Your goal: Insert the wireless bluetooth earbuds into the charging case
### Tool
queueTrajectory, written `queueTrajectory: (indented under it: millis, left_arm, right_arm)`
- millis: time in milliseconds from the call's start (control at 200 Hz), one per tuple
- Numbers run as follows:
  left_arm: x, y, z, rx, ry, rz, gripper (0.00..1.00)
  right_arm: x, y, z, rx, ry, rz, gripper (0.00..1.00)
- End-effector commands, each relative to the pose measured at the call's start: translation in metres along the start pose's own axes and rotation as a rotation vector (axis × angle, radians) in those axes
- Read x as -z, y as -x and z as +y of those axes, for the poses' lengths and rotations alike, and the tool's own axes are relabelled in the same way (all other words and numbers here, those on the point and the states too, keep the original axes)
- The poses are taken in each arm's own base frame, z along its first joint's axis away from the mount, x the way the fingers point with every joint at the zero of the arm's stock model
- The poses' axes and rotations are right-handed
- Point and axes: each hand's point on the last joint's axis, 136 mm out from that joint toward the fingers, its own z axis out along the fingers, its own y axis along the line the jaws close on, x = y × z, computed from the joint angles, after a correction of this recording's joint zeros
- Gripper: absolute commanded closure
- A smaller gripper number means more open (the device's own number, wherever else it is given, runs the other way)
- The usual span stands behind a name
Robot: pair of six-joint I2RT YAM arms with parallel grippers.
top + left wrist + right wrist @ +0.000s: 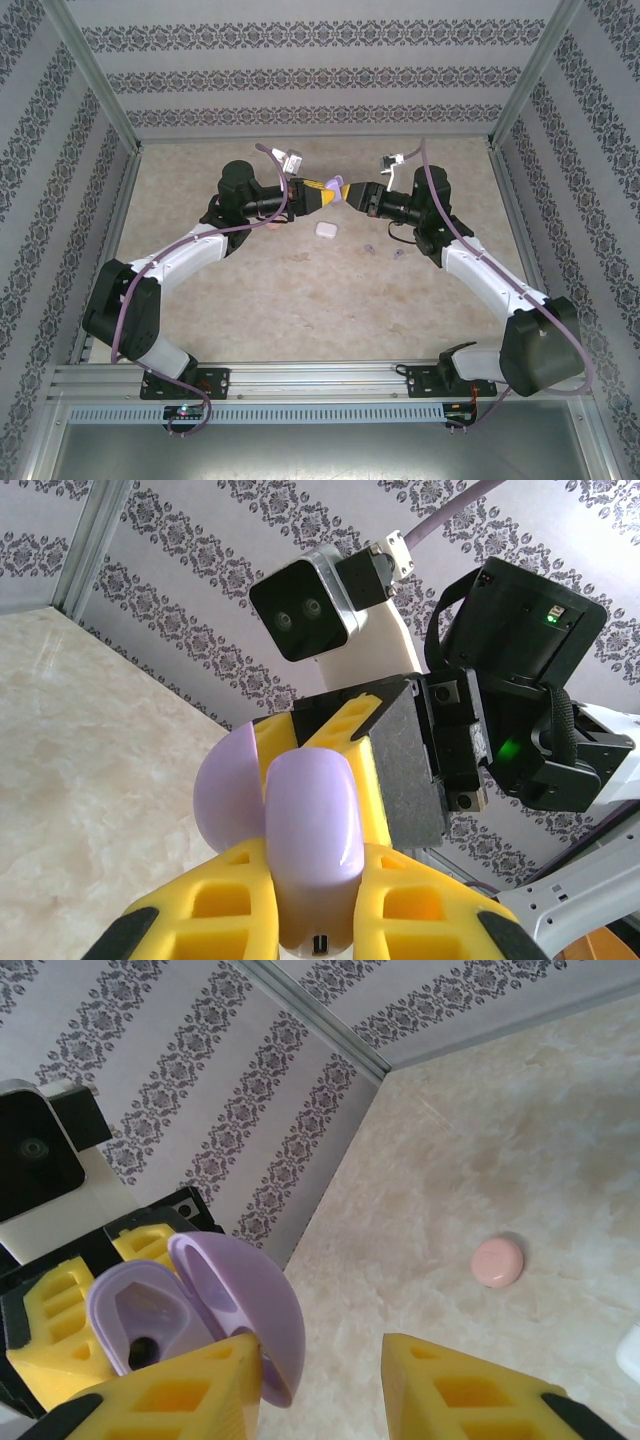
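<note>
Above the middle of the marbled table (250, 290), my left gripper (312, 865) clamps its yellow fingers (420, 895) on either side of the pale purple charging case (310, 820), held in the air with its lid (225, 790) swung open. My right gripper (320, 1350) faces it with jaws partly open and the lid's edge between them; one of its fingers (190, 1390) sits right against the edge of the open lid, though I cannot tell whether it touches. In the overhead view the two grippers meet tip to tip. Two tiny pale purple earbuds (368, 247) lie on the table below the right gripper, near a white case (327, 231). A pink case (497, 1260) rests on the table, well apart
</note>
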Motion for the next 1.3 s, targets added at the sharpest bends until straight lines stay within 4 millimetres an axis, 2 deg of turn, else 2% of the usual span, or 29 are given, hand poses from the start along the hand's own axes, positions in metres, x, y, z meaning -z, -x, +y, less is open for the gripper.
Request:
queueTrajectory:
  millis: [0,305,565,914,1024,1174,1294]
  left_arm:
    - [0.003,0.021,-0.025,-0.074,-0.057,-0.041,1.00]
    - [0.000,0.023,-0.028,-0.076,-0.063,-0.044,1.00]
    - [-0.004,0.019,-0.025,-0.063,-0.061,-0.034,1.00]
    - [-0.006,0.014,-0.006,-0.035,0.019,-0.034,0.99]
    - [-0.006,0.013,-0.001,-0.030,0.041,-0.035,0.94]
    - [-0.004,0.013,0.006,-0.028,0.085,-0.048,0.63]
    - [-0.001,0.013,0.009,-0.036,0.117,-0.046,0.49]
  right_arm:
    - [-0.003,0.015,0.016,0.038,0.040,-0.034,0.64]
    - [-0.007,0.015,0.015,0.026,0.050,-0.029,0.80]
    - [-0.006,0.017,0.020,0.031,0.058,-0.029,1.00]
    - [-0.007,0.019,0.016,0.026,0.029,-0.028,1.00]
    - [-0.007,0.019,0.011,0.026,0.008,-0.029,1.00]
    - [-0.006,0.020,-0.001,0.017,-0.044,-0.039,1.00]
    - [-0.003,0.022,-0.014,0.011,-0.088,-0.040,1.00]
